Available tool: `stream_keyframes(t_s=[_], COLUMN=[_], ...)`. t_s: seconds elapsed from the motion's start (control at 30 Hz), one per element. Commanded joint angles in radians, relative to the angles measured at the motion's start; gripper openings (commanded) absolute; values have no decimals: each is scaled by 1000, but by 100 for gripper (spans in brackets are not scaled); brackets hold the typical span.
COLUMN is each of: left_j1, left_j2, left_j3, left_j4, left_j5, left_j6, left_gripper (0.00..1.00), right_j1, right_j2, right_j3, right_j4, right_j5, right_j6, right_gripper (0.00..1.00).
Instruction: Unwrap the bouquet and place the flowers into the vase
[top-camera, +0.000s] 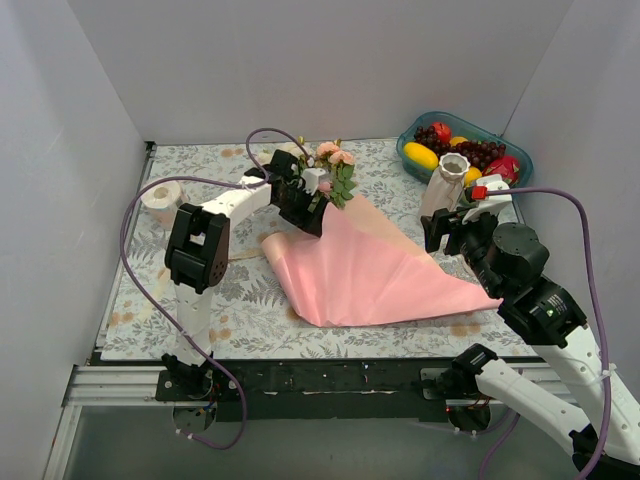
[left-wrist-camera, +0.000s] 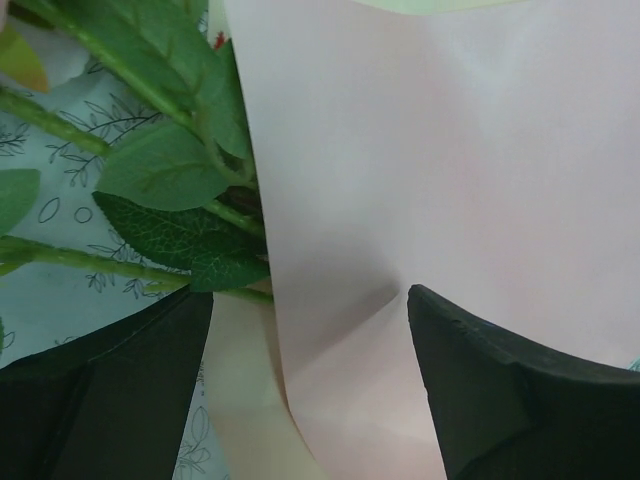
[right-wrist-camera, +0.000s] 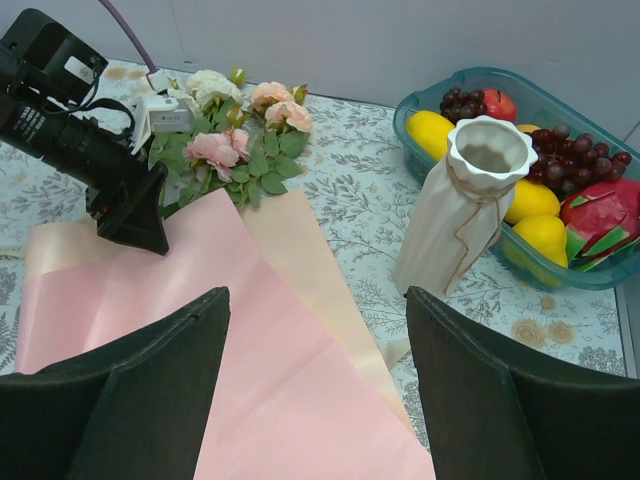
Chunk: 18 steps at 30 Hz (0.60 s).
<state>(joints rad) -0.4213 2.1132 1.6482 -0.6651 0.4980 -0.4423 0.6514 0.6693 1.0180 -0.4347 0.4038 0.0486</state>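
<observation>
So the biggest thing here is the tabletop (top-camera: 200, 300) with its leafy-print cover, and most of the middle of it is taken up by the pink paper (top-camera: 370, 270), spread out but not lying flat, with a cream sheet (right-wrist-camera: 300, 240) peeking out from under its far edge. The left gripper (left-wrist-camera: 310, 330) sits at the far corner of that paper, right by the stems. Its jaws are spread wide, with the paper lying between them but not pinched. The right gripper (right-wrist-camera: 318, 330) hangs over the paper's right side, jaws wide too and nothing in them. Back right there's a teal fruit bowl (right-wrist-camera: 585, 278) with lemons, grapes and red fruit. The flowers (right-wrist-camera: 245, 140) lie on the tabletop at the far end of the paper, pink, peach and cream heads pointing away from the arms, leaves touching the paper's edge. The vase (right-wrist-camera: 455, 215) stands upright just beside the bowl, twine round its neck, with nothing in it. A white roll (top-camera: 162, 198) sits off at the left edge.
</observation>
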Motion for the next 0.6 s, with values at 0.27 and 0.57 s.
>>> stream_keyframes(t_s=[0.27,0.57], left_j1=[18,18], left_j2=[-71,-47], left_j3=[16,59], left_j4=[-74,-128], left_j5=[149,201], left_j6=[59,90], left_gripper=[66,52], right_j1=[5,5], right_j2=[-7,-7], right_j3=[-7,-4], right_j4=[53,56], right_j5=[-3,0], right_j6=[8,10], right_gripper=[79,78])
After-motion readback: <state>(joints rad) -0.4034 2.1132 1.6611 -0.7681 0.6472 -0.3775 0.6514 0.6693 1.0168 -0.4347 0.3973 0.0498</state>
